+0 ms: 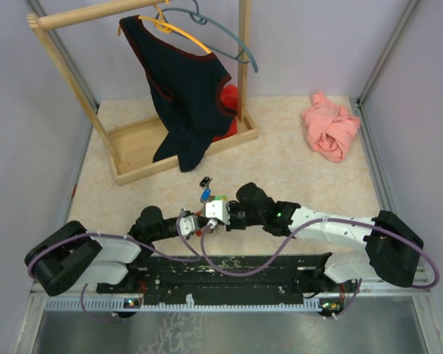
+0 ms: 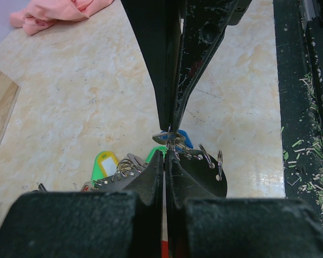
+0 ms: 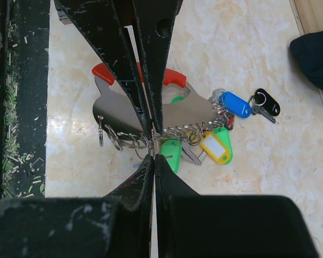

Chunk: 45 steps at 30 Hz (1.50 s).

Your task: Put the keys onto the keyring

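Keys [image 3: 215, 137] are bunched on the worktop [image 1: 310, 184] against a ringed metal plate [image 3: 114, 110]. Left hand [image 2: 165, 157] and right hand [image 3: 153, 160] are pinched shut tip-to-tip at its edge, seemingly so that it is steadied for threading.

Shiny metal keys [image 3: 189, 155]; glossy plastic heads [image 3: 234, 104]
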Motion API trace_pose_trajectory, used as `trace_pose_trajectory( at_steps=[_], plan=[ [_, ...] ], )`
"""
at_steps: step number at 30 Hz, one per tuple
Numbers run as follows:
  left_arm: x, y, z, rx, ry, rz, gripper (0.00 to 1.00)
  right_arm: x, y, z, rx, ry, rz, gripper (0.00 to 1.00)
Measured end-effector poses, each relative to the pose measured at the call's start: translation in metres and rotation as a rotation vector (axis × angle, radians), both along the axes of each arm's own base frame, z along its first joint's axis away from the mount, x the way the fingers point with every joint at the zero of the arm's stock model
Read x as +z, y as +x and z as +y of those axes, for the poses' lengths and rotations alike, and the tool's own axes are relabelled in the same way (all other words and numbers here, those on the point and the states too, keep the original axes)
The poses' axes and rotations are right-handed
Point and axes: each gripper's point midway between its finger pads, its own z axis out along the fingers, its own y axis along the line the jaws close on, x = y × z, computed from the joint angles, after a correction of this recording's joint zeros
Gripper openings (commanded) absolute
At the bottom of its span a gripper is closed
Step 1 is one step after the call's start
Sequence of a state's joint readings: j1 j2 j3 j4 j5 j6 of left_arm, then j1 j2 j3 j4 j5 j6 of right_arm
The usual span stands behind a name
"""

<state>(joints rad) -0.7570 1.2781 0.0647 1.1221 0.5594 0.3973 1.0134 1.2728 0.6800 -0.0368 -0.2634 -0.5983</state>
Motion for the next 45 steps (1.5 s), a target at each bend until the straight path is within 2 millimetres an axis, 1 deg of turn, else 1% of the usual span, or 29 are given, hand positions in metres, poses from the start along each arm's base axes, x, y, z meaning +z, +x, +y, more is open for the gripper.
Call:
trace_pose_trajectory(
  at_steps=[45],
  plan=[
    [-0.0010,-0.0039,-0.0010,-0.022,0.002,0.007,0.01,-0.0008,-0.0038,0.0010,0.013,-0.001,0.007,0.00]
  ],
)
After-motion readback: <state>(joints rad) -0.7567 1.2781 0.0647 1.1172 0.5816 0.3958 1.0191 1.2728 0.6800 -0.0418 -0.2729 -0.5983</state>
